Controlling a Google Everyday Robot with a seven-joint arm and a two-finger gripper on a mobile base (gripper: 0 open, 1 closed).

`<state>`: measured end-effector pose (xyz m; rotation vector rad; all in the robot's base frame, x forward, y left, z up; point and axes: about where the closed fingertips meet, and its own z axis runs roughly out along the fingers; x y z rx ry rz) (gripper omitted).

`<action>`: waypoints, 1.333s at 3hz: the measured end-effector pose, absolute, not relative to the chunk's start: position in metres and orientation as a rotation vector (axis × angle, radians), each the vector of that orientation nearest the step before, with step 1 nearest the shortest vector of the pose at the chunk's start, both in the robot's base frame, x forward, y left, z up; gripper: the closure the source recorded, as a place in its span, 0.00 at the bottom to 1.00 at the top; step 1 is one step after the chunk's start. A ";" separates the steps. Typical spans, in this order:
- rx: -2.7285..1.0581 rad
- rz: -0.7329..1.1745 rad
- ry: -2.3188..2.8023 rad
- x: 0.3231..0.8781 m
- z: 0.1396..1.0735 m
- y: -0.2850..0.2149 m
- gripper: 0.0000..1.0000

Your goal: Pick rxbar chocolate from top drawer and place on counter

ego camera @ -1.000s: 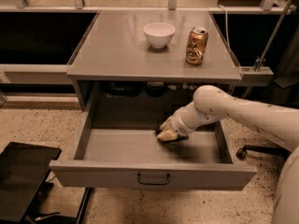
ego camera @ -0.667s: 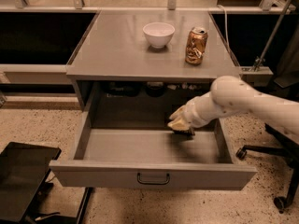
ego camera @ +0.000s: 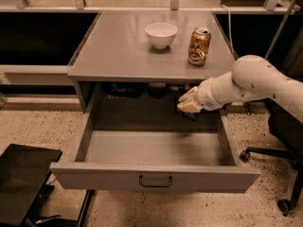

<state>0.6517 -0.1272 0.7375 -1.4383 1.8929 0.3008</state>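
Noting grey metal bench [ego camera: 118,56] filling mid-frame, carrying white bowl [ego camera: 161,34] and dented copper-gold can [ego camera: 199,46] toward its front right, the two near each other, not touching. Noting top drawer [ego camera: 94,176] standing open beneath the bench, dark bail handle [ego camera: 155,181] sitting mid front panel, faint shadow falling on the drawer floor right of centre. Seeing white arm [ego camera: 255,82] reaching in from the right edge, crossing over the drawer's right wall. Seeing black flat panel [ego camera: 23,181] lying low at left beside the drawer front, and dark office chair [ego camera: 284,126] standing on speckled floor at right. Locating hand [ego camera: 186,106] just under the bench's front lip, above the back-right part of the drawer, hanging clear of the drawer floor. Reading hand as clenched, pinching rxbar chocolate [ego camera: 191,115]. Placing rxbar chocolate directly below the fingertips, touching them, showing as a small dark sliver hanging in air over the drawer, resting neither on the drawer floor nor on the bench.
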 end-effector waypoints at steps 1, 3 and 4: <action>-1.467 0.292 1.877 0.643 0.745 -0.121 1.00; -1.603 0.047 1.662 0.589 0.889 -0.087 1.00; -1.604 0.005 1.633 0.581 0.914 -0.083 1.00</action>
